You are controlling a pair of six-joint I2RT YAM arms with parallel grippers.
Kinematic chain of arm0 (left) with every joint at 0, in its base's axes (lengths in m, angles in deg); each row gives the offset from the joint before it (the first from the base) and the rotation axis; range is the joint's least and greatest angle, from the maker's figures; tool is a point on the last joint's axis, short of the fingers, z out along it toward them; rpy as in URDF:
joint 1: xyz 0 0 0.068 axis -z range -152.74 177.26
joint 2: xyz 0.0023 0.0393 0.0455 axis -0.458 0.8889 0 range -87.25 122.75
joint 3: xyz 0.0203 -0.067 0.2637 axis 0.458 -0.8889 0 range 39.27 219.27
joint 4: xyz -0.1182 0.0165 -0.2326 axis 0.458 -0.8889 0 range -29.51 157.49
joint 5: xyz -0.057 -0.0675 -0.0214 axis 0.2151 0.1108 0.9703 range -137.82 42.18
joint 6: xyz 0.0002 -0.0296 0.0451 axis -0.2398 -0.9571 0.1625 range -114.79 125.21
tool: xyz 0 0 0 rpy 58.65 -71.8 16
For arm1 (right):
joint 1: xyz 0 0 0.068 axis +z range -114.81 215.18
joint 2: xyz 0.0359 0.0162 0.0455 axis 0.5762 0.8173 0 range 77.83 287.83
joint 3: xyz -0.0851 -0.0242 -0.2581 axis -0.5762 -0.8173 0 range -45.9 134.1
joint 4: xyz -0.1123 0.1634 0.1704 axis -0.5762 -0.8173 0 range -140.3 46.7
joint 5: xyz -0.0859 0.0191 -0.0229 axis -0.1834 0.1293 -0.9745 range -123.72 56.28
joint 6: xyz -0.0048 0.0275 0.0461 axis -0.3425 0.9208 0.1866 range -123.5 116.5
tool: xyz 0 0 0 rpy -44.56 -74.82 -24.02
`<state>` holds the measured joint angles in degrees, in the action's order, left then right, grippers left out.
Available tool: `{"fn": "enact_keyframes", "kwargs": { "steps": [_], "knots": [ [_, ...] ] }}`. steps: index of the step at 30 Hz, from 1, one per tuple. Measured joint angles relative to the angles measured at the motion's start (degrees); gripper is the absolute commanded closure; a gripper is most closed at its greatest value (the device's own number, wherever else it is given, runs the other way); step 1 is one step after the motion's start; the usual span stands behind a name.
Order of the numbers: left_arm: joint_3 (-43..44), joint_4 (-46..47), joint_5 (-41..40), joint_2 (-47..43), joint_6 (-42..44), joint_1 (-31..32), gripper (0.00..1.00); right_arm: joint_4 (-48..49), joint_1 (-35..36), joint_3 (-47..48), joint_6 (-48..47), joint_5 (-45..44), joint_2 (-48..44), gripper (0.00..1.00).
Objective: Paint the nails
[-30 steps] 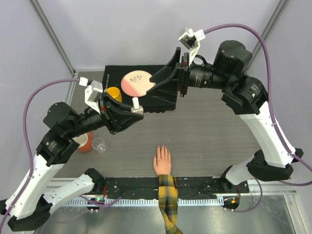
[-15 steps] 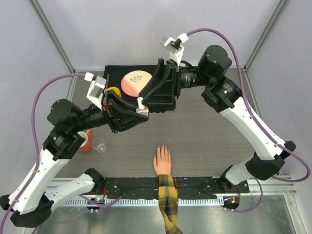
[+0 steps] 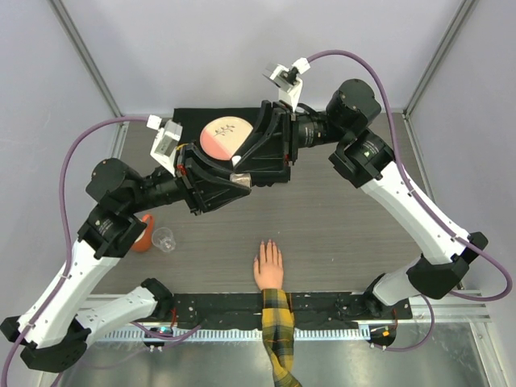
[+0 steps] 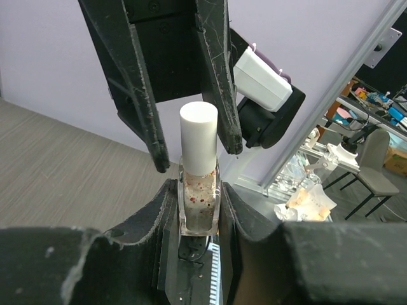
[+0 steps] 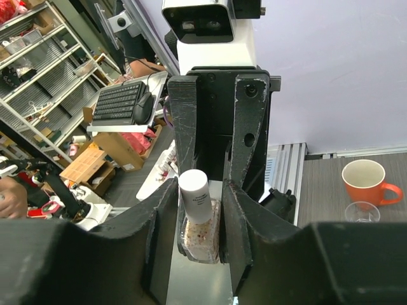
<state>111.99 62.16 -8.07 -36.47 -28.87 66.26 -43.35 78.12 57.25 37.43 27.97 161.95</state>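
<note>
**Changed in the last second**
- Your right arm has swung left over the black mat (image 3: 193, 121).
- The right fingers (image 5: 198, 184) were spread wide. They have narrowed and now stand either side of the white cap. A sliver of gap shows on both sides, so they are still closing and not yet gripping.
- Your left fingers (image 3: 235, 179) stay clenched on the small clear bottle with a white cap (image 4: 198, 190), which has been carried up and rightward.

**Unmoved**
- The flesh-coloured hand (image 3: 268, 270) in a yellow-and-black plaid sleeve (image 3: 276, 322) lies flat at the near edge of the grey wood-grain desk (image 3: 339, 218).
- Its tiny pinkish nails (image 3: 267, 245) point toward the far side, well apart from the bottle.

**Around**
- A pink round plate (image 3: 219, 133) sits on the mat.
- An orange mug (image 5: 365, 181) stands on the desk, with a small clear cup (image 3: 164, 239) just beside it.

**In the way**
- Both arms cross above the mat and cover part of the plate.
- Your left arm hides most of the mug from above.
</note>
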Motion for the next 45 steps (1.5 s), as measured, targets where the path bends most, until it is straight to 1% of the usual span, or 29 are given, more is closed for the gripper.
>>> {"fn": "enact_keyframes", "kwargs": {
  "steps": [3, 4, 6, 9, 10, 11, 14, 17, 19, 22, 25, 26, 28, 30, 31, 33, 34, 36, 37, 38, 39, 41, 45],
  "knots": [
    [0.0, 0.1, 0.0, 0.3, 0.0, 0.0, 1.00, 0.0, 0.0, 0.0, -0.1, 0.0, 0.0, 0.68],
    [0.0, 0.2, 0.0, 0.3, 0.0, 0.0, 1.00, 0.0, 0.0, 0.0, -0.2, 0.0, -0.1, 0.72],
    [0.0, 0.3, -0.1, 0.4, 0.0, 0.0, 1.00, -0.1, 0.0, -0.1, -0.5, 0.1, -0.3, 0.74],
    [0.0, 0.3, -0.7, 0.4, -0.1, 0.0, 1.00, -1.1, 0.0, -0.1, -2.3, -0.2, -0.5, 0.86],
    [0.0, 0.3, -1.0, 0.5, 0.0, 0.0, 1.00, -1.8, 0.0, -0.1, -3.4, -0.7, -0.7, 0.93],
    [0.0, 0.2, -1.5, 0.5, 0.0, 0.1, 1.00, -2.5, 0.0, -0.2, -4.4, -1.2, -1.0, 0.99],
    [0.6, -1.4, -4.3, 0.9, 1.1, 0.4, 1.00, -6.1, 0.1, -0.3, -8.5, -5.0, -2.2, 0.99],
    [2.2, -4.7, -7.8, 1.6, 3.3, 0.5, 1.00, -11.5, 2.1, -0.3, -15.2, -13.6, -3.8, 0.99],
    [3.6, -7.1, -10.7, 2.2, 5.6, 0.5, 1.00, -14.6, 5.1, -0.3, -20.3, -22.8, -5.2, 0.99],
    [5.2, -9.4, -14.8, 3.0, 8.7, 0.9, 1.00, -16.7, 13.2, -1.2, -26.9, -43.3, -7.6, 0.99],
    [6.1, -10.5, -16.5, 3.3, 12.1, 1.4, 1.00, -17.4, 26.5, -1.3, -33.5, -73.1, -8.1, 0.99],
    [6.6, -10.8, -16.8, 3.7, 12.9, 1.6, 1.00, -19.3, 30.1, 1.2, -35.3, -81.5, -6.0, 0.99],
    [8.7, -11.7, -17.9, 5.4, 15.2, 1.7, 1.00, -24.5, 35.0, 9.9, -38.0, -96.8, -0.4, 0.99],
    [10.0, -11.9, -20.2, 6.9, 17.0, 1.6, 1.00, -27.9, 36.4, 16.8, -38.9, -105.6, 3.6, 0.99],
    [9.9, -12.3, -21.4, 7.5, 18.1, 1.4, 1.00, -28.8, 36.6, 17.9, -39.1, -109.1, 5.1, 0.98],
    [8.9, -13.7, -22.4, 8.0, 19.6, 1.4, 1.00, -30.1, 36.6, 16.3, -39.1, -113.4, 5.5, 0.92],
    [8.3, -14.4, -22.4, 8.1, 20.2, 1.4, 1.00, -30.6, 36.6, 15.2, -39.1, -114.6, 5.4, 0.78],
    [7.6, -16.0, -22.2, 8.2, 21.4, 1.6, 1.00, -31.2, 36.6, 12.6, -38.9, -116.1, 4.9, 0.56],
    [7.4, -16.6, -22.3, 8.2, 22.0, 1.6, 1.00, -31.8, 36.6, 12.1, -38.7, -116.2, 4.7, 0.42],
    [7.3, -17.4, -23.3, 8.2, 23.0, 1.3, 1.00, -32.7, 36.8, 12.0, -38.7, -115.9, 4.7, 0.24],
    [7.3, -18.5, -24.1, 8.1, 24.0, 0.9, 1.00, -32.9, 37.2, 12.0, -38.6, -115.5, 4.5, 0.16],
    [6.8, -19.7, -25.8, 7.4, 25.0, -0.3, 1.00, -33.5, 37.8, 12.1, -37.9, -112.6, 3.1, 0.12],
    [5.6, -19.4, -25.5, 4.2, 27.1, 0.0, 1.00, -34.1, 38.2, 12.0, -37.3, -102.6, 1.4, 0.11]
  ]
}}
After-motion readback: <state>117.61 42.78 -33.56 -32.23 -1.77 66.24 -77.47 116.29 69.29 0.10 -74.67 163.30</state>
